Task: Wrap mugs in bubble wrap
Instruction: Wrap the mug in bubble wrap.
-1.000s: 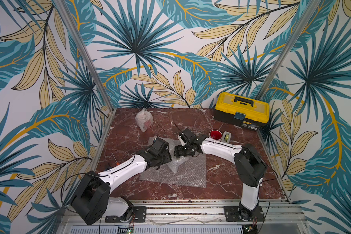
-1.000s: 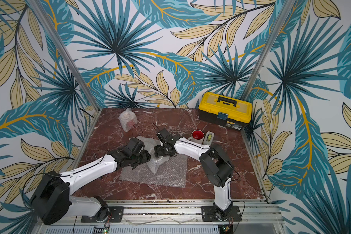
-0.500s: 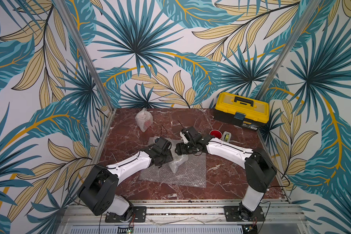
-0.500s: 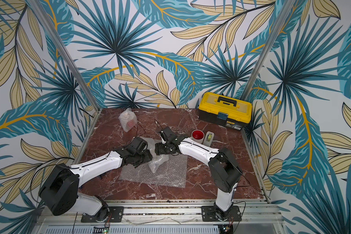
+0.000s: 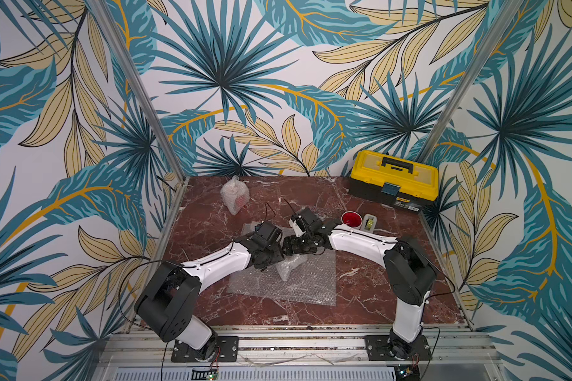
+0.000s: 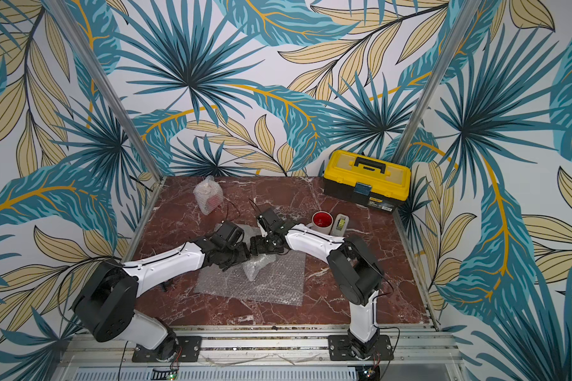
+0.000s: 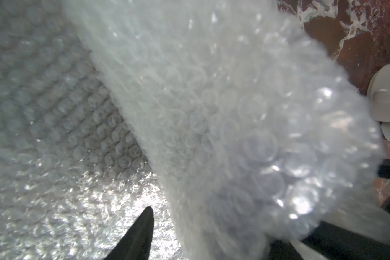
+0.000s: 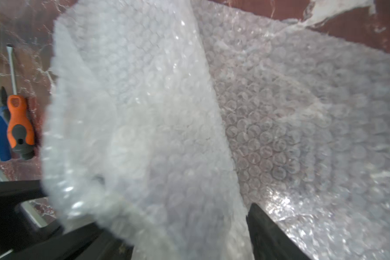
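A lumpy bundle of bubble wrap [image 5: 288, 269] [image 6: 255, 267] rests between my two grippers on a flat bubble wrap sheet [image 5: 311, 283] [image 6: 278, 283]; what it holds does not show. My left gripper [image 5: 276, 256] [image 6: 241, 255] [image 7: 212, 227] is part open around one side of the bundle [image 7: 223, 135]. Facing it, my right gripper [image 5: 293, 245] [image 6: 258, 245] [image 8: 176, 216] is open around the other side of the bundle [image 8: 144, 123]. A white mug with a red inside [image 5: 351, 219] [image 6: 322, 221] stands unwrapped at the right. Another mug wrapped in bubble wrap [image 5: 234, 194] [image 6: 208, 194] stands at the back left.
A grey tape dispenser [image 5: 370, 222] [image 6: 340, 225] stands beside the white mug. A yellow toolbox [image 5: 393, 178] [image 6: 365, 179] fills the back right corner. An orange-handled screwdriver [image 8: 18, 126] lies on the marble near the left wall.
Both arms have shifted their elbows a little. The grippers stay together at the bundle, which rests in much the same place on the sheet.
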`<state>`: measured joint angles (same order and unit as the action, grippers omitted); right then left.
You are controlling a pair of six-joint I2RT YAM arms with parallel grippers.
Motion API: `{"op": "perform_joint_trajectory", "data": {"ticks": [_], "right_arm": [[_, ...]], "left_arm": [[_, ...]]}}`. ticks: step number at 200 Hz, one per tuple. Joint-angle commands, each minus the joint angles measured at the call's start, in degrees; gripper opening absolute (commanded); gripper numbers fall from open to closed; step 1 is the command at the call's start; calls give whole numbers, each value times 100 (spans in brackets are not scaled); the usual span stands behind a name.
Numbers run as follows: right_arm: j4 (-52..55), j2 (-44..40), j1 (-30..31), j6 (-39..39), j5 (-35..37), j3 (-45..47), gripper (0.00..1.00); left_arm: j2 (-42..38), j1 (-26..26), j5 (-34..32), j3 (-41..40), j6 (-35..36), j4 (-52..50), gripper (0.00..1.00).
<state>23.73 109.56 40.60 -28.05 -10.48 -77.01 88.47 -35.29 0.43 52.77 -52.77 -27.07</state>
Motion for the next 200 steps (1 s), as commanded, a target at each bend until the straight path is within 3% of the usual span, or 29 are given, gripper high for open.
{"op": "perform_joint_trajectory", "data": {"ticks": [1,66,137,164,200], "right_arm": [[-6,168,1,-61,-181,-101,77],[419,728,3,-53,-162,-314,76],[483,904,1,-99,-53,-190,74],[476,895,1,-90,-74,-214,74],[531,874,1,-52,-79,-241,74]], "left_arm": [[338,-101,9,-50,92,-517,60],[373,-136,57,-38,143,-425,60],[-959,-23,131,-167,648,157,69],[-1334,212,95,-279,695,233,69],[-1402,783,-484,-329,348,238,69]]}}
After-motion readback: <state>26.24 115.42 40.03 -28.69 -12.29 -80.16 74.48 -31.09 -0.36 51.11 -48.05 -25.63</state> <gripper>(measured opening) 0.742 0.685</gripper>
